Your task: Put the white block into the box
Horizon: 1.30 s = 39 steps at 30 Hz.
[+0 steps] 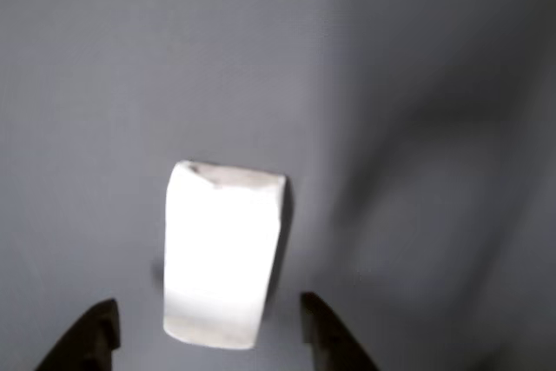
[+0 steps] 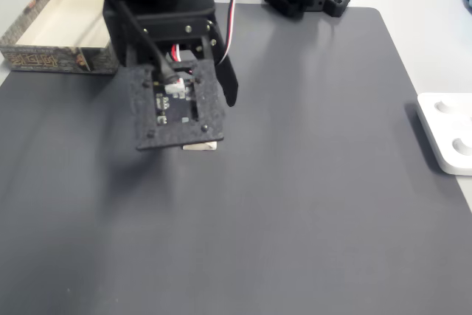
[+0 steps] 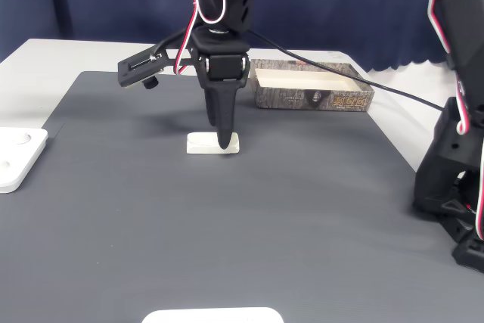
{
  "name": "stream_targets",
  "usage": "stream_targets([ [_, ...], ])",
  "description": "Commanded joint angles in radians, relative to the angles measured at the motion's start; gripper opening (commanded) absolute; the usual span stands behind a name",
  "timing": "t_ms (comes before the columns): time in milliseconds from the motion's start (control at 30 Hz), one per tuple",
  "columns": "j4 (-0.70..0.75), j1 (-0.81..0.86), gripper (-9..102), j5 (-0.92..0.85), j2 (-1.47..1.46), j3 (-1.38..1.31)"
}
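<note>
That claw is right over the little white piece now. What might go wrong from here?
Two things, likely. The gripper is open with a finger on each side of the white block, and the block sits about midway between them, but closing may still push or twist it rather than pinch it squarely. Also, the box stands well away across the dark mat, so a weak grip on the block could drop it during the carry.

Even light, overexposed block, soft blur
</note>
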Motion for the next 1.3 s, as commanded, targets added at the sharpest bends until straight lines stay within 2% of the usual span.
stream_targets([
  [0, -0.018, -0.009, 29, -0.005, 0.011, -0.072],
  [1267, -0.023, -0.041, 25, 0.006, -0.054, -0.092],
])
